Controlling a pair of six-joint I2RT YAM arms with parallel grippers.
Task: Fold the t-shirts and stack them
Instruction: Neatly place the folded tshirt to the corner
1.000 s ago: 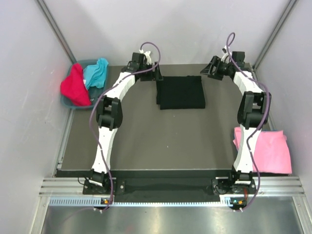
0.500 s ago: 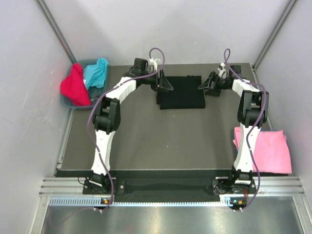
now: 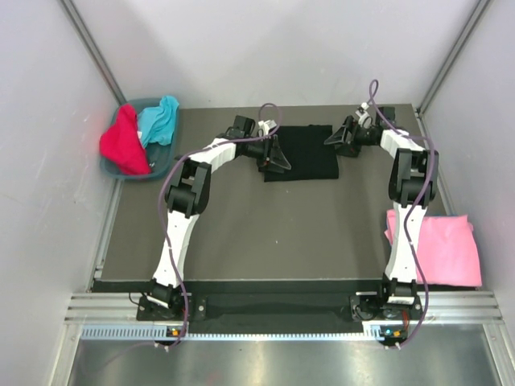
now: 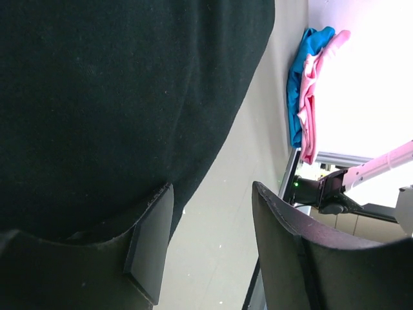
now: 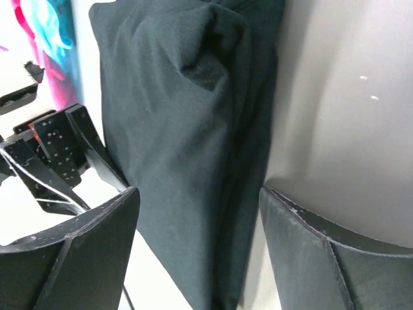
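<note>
Two pale walls [image 3: 48, 201] flank a dark table [image 3: 265, 225]; the folded black shirt [image 3: 306, 153] lies longer left-to-right between the left gripper [image 3: 282, 161] and right gripper [image 3: 330, 138], both spread apart.

T-shirts: four counted in the top view.
- One black t-shirt [image 3: 302, 153], folded, at the far centre of the table [image 3: 265, 233].
- One pink t-shirt [image 3: 442, 245] at the near right.
- One red t-shirt [image 3: 125, 141] and one turquoise t-shirt [image 3: 158, 119], both in the bin at the far left.

In the left wrist view a blue cloth [image 4: 303, 84] lies against the pink one. Whether it is a fifth tee cannot be told.

Bins: one [image 3: 165, 153].

Tables: one.

Arms: two, a left arm [image 3: 179, 233] and a right arm [image 3: 402, 241].

Grippers: two, the left gripper [image 3: 278, 157] and the right gripper [image 3: 338, 137], with two fingers each, four fingers in all.
</note>
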